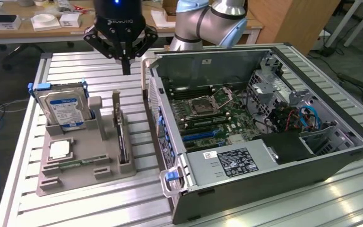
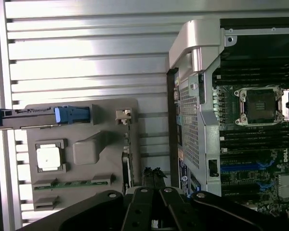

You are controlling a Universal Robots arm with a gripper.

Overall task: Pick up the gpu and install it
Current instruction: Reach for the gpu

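GPU (image 1: pixel 121 137) and claw, relative position. You see the card standing on its long edge in a narrow slot of the grey holder (image 1: pixel 81 177), on the side of the holder that faces the computer case (image 1: pixel 282 182). Its long axis runs away from the exterior camera, roughly parallel to the near wall of the case. The silver bracket end lies at the far end, toward the arm.

The gripper (image 1: pixel 126 71) hangs pointing straight down, well above the slatted table (image 1: pixel 74 66). It sits alongside the card's length and slightly toward the exterior view's right. Its 2 fingers are pressed together and hold nothing. So the card lies below the claw and to its left, on the holder side.

In the wrist view you meet the GPU (image 2: pixel 126 166) edge-on as a thin dark strip. It runs along the holder (image 2: pixel 101 108) edge. The closed gripper (image 2: pixel 152 174) appears just beside it, over the strip of table between the holder and the case (image 2: pixel 192 110). The claw is therefore offset to the case side of the card, not centred over it, and touches nothing.

With only 1 arm present, no choice of hand arises. The hard drive (image 1: pixel 64 109) stands at the holder's other side, well apart from the claw.
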